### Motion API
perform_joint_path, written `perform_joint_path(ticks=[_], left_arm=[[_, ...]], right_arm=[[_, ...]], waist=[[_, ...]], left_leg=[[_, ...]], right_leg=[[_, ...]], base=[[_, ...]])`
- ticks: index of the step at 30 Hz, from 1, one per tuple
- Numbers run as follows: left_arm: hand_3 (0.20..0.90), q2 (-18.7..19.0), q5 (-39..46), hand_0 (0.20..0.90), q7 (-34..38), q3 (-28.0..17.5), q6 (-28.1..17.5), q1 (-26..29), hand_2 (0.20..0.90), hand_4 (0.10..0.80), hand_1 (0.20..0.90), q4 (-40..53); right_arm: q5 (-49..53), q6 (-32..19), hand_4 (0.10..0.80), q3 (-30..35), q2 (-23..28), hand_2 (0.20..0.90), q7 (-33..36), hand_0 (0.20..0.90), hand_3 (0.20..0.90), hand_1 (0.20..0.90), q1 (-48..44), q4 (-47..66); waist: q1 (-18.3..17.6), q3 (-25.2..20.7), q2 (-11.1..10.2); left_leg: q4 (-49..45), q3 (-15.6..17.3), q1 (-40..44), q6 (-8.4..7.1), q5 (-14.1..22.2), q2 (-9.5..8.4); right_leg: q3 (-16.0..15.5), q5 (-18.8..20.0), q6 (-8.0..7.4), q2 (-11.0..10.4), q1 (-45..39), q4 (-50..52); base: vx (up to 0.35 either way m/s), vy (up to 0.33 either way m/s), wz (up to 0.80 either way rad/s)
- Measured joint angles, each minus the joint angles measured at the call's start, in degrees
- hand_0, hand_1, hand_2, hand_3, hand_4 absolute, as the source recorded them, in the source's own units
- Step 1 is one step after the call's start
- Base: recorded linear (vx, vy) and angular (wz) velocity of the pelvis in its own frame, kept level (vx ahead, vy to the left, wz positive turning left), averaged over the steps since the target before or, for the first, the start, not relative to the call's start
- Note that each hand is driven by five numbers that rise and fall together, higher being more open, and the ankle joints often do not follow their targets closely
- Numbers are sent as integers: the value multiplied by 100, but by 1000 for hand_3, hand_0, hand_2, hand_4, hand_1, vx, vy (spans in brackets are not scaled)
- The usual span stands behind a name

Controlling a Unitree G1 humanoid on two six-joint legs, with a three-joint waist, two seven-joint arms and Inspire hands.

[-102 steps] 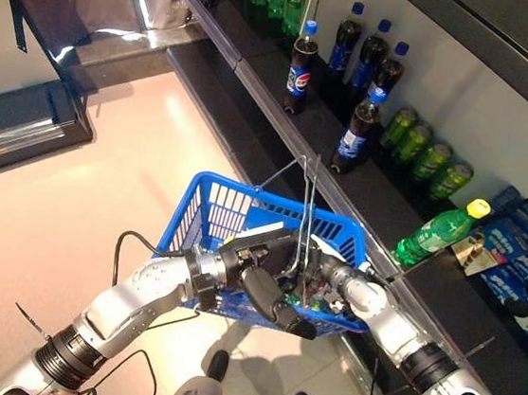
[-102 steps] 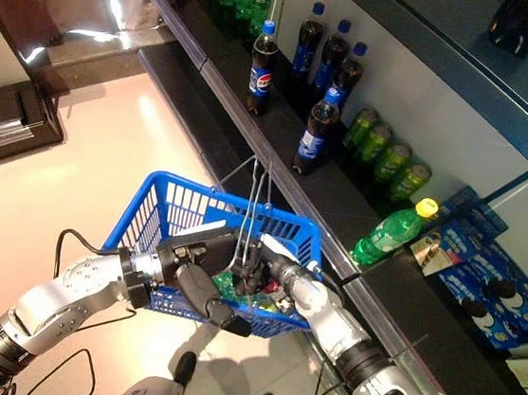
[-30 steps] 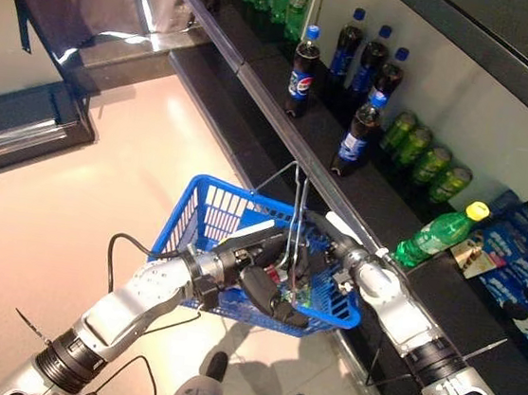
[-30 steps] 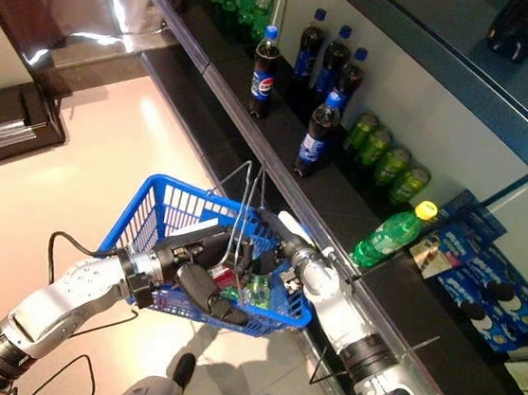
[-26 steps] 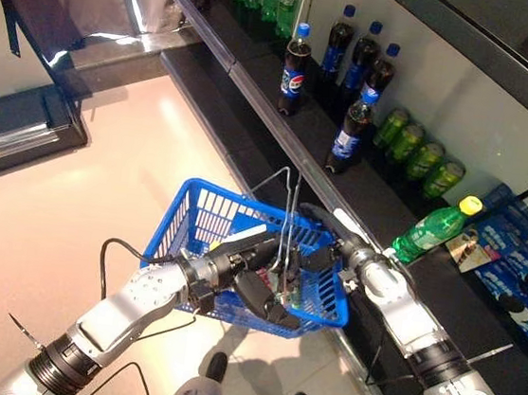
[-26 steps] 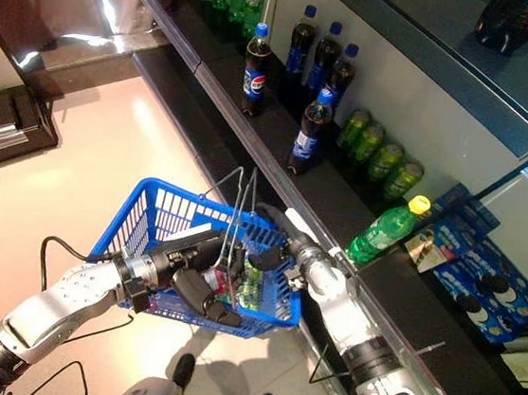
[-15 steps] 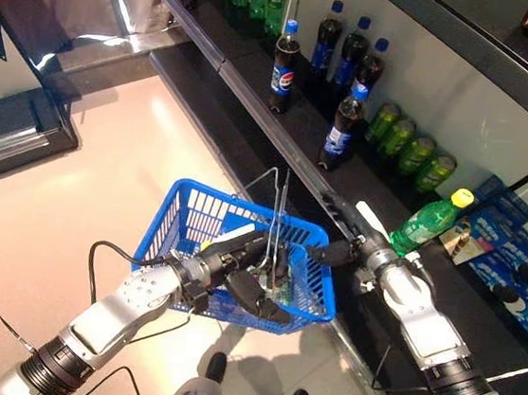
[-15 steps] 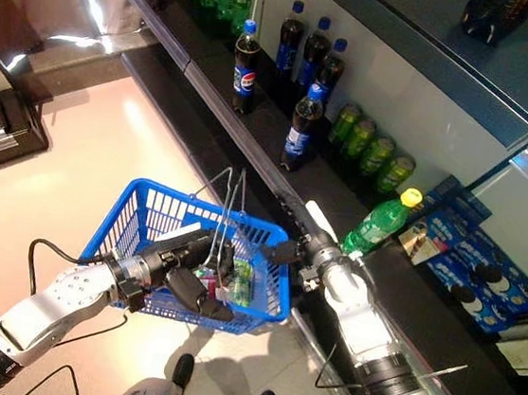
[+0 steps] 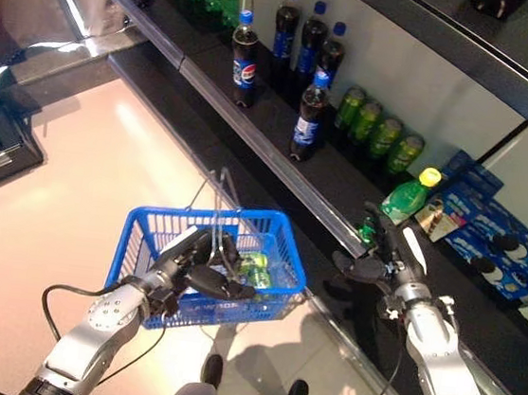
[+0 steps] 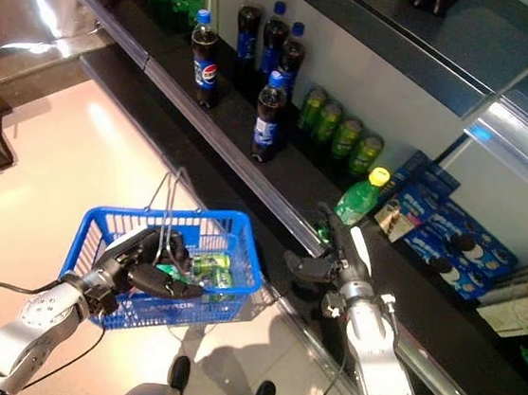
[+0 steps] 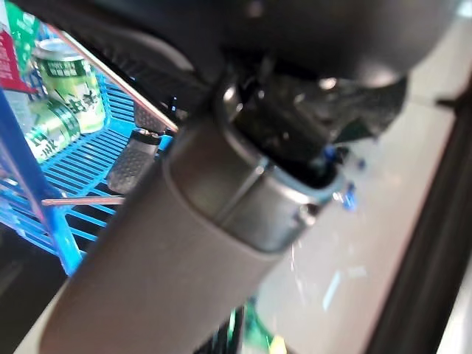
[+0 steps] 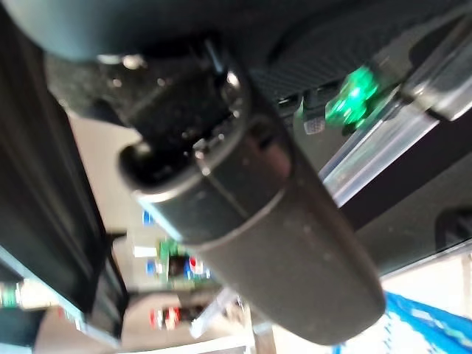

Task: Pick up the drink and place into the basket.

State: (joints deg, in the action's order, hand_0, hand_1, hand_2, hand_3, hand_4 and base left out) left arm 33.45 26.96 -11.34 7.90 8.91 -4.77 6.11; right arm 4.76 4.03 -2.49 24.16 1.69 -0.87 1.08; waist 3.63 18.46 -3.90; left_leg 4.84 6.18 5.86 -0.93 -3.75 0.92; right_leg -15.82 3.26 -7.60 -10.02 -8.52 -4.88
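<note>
Cans [image 9: 254, 268] of green drink lie in the blue basket [image 9: 288, 257], which hangs from my left hand [image 9: 201, 265], its fingers curled round the wire handles [image 9: 216, 213]. My right hand [image 9: 378, 260] is outside the basket at its 3 o'clock, over the shelf edge [image 9: 277, 166], fingers straight and apart, holding nothing. A green bottle [image 9: 403, 195] stands on the shelf at my right hand's 12 o'clock.

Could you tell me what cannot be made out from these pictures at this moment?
- Green cans in the basket: their number, part hidden by the left hand.
- Right hand, empty near the green bottle: the right wrist view is blurred.
</note>
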Motion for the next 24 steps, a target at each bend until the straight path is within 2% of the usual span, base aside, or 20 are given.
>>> perform_joint_path(ticks=[7,13,16,21,24], left_arm=[[200,-95,-123,300,309,-73,-25,-276,300,100,300,-558],[200,-519,-62,300,496,-363,-110,-452,300,100,300,-1129],[200,-632,6,300,567,-446,-169,-486,300,100,300,-1485],[200,-885,45,300,586,-677,-231,-667,300,100,300,-1750],[200,-1040,175,300,585,-685,-423,-694,300,100,300,-1992]], right_arm=[[340,-235,800,200,-388,900,176,900,900,900,224,-209],[668,-482,800,356,-860,900,325,900,900,900,419,-890],[722,-575,800,408,-918,900,370,900,900,900,577,-1146],[967,-790,800,548,-1097,900,376,900,900,900,720,-1637],[1294,-853,800,597,-1119,900,338,900,900,900,836,-1979]], waist=[[-101,-1,-2],[-120,-15,-21],[-281,-41,-64],[-417,-113,-153],[-504,-200,-149]], left_leg=[[0,137,8,-9,14,31],[1,396,23,-13,42,60],[1,452,39,-12,45,64],[3,682,118,-37,94,114],[3,751,109,-44,102,132]], right_leg=[[126,24,25,4,80,0],[379,88,49,49,212,-1],[430,108,54,53,236,-1],[690,152,79,96,313,-3],[774,170,88,104,368,-3]], base=[[-7,1,-11],[-12,2,-20],[-9,8,-15],[-11,7,-27],[-12,3,-17]])
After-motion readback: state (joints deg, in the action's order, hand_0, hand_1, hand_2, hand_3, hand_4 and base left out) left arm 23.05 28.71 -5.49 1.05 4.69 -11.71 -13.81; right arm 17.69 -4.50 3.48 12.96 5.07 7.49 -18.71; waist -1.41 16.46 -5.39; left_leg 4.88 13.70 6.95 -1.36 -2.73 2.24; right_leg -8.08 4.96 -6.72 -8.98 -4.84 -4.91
